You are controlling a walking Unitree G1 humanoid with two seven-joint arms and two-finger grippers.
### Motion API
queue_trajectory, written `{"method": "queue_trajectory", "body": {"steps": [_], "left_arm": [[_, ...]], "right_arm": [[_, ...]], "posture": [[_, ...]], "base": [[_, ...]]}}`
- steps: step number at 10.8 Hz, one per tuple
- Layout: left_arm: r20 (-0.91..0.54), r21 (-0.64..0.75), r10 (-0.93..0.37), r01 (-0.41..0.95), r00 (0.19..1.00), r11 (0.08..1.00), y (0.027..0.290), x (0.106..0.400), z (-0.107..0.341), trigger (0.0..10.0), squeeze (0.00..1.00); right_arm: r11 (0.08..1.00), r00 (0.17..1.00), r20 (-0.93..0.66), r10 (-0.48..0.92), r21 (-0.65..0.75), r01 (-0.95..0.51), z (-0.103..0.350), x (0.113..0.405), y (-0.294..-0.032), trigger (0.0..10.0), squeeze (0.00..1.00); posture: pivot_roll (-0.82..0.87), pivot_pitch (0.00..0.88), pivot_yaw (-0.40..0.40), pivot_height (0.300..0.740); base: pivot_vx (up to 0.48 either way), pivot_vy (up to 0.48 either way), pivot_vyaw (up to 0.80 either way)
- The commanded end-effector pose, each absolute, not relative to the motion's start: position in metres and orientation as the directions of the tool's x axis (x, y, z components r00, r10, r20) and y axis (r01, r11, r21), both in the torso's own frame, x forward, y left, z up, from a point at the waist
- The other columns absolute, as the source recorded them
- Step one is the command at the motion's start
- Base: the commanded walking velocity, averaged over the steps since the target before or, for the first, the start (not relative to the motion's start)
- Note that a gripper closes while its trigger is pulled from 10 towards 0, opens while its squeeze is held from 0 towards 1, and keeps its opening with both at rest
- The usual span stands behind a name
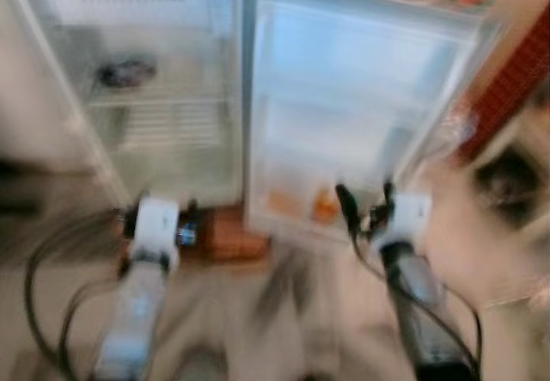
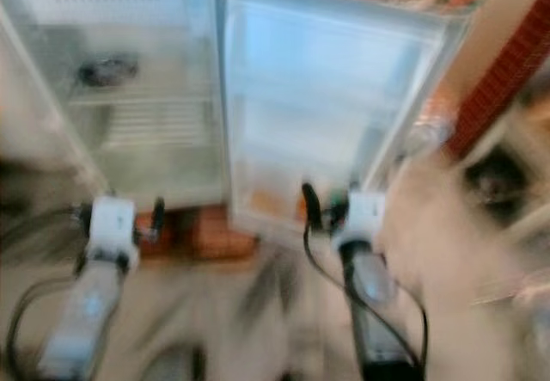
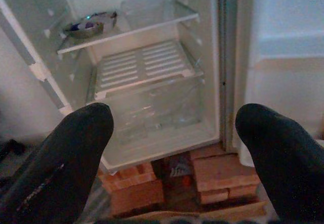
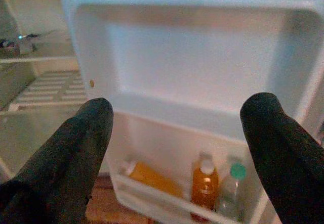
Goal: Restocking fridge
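- Both grippers, left gripper and right gripper, hang before my open fridge; the head views are blurred.
- Left wrist: my black rounded fingers stand spread, empty, facing a slatted white shelf, a clear drawer, and a metal bowl above.
- Right wrist: fingers spread wide toward the door's lowest bin, holding an orange bottle, a green-capped clear bottle and a lying orange one.
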State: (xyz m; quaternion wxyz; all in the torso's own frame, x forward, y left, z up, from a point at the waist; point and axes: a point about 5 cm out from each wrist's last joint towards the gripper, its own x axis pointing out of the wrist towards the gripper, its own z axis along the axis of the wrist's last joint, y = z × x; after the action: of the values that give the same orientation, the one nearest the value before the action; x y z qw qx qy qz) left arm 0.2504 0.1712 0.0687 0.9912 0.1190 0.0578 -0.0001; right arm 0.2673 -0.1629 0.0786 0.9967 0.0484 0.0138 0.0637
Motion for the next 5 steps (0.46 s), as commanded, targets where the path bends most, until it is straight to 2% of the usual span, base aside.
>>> {"method": "queue_trajectory", "body": {"steps": [1, 3, 5], "left_arm": [[-0.087, 0.246, -0.004, 0.025, 0.996, 0.969, 0.1717, 0.2543, 0.0752, 10.0, 0.00], [-0.096, 0.229, -0.010, 0.032, 0.995, 0.973, 0.1756, 0.2541, 0.0758, 10.0, 0.00], [-0.100, 0.227, -0.020, 0.043, 0.995, 0.973, 0.1748, 0.2554, 0.0756, 10.0, 0.00]], "right_arm": [[0.988, 0.992, 0.001, 0.123, 0.095, -0.122, 0.0837, 0.2704, -0.1639, 10.0, 0.00], [0.989, 0.993, 0.004, 0.117, 0.090, -0.117, 0.0842, 0.2718, -0.1647, 10.0, 0.00], [0.990, 0.993, 0.008, 0.114, 0.080, -0.114, 0.0852, 0.2752, -0.1664, 10.0, 0.00]], "posture": [[0.16, 0.060, -0.066, 0.740], [0.16, 0.062, -0.064, 0.740], [0.16, 0.064, -0.065, 0.740]], "base": [[0.000, 0.000, 0.00], [0.000, 0.000, 0.00], [0.000, -0.351, 0.00]]}}
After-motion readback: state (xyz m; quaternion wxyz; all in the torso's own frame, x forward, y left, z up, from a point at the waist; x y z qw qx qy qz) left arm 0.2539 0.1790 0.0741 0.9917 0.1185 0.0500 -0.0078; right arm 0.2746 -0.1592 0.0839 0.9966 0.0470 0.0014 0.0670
